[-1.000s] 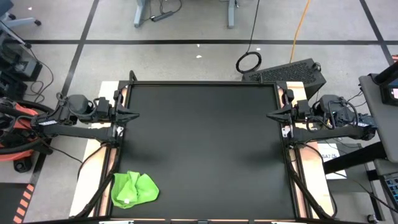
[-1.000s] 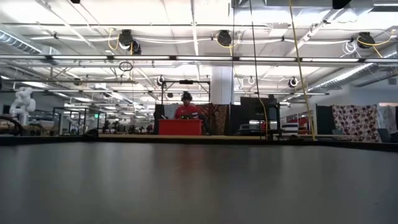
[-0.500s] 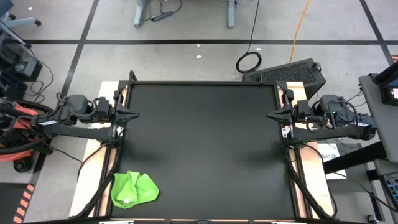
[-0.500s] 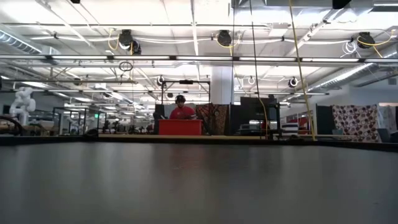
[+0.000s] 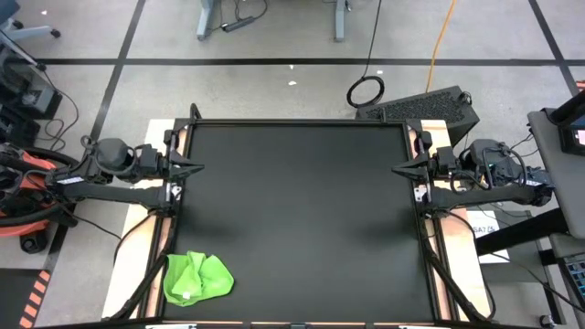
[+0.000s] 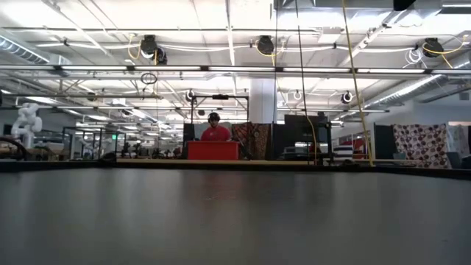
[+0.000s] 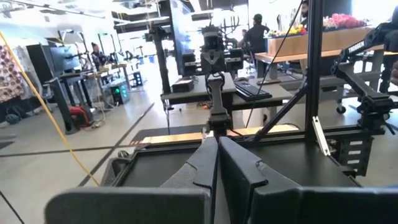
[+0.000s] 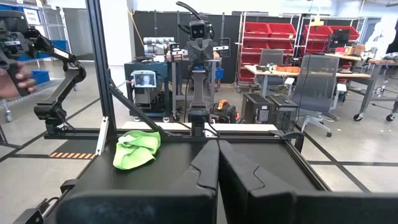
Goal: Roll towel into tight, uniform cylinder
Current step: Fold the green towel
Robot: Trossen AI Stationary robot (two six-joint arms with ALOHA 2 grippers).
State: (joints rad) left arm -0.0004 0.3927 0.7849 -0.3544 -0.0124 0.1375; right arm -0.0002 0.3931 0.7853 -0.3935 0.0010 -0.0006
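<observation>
- Towel (image 5: 197, 279) lies crumpled in a loose heap at the near-left corner of the black mat (image 5: 302, 219), partly over the mat's left edge; also seen in the right wrist view (image 8: 137, 149).
- Left claw (image 5: 195, 168) sits at the mat's left edge, fingers together, holding nothing, well apart from the towel.
- Right claw (image 5: 398, 170) sits at the mat's right edge, fingers together, empty.
- Tabletop otherwise bare in the low view; a person shows far off in the room.
- Progress: nothing done. Towel not flattened, not rolled.
- Left to do, by my read: reach towel, spread it flat, roll it tight.
</observation>
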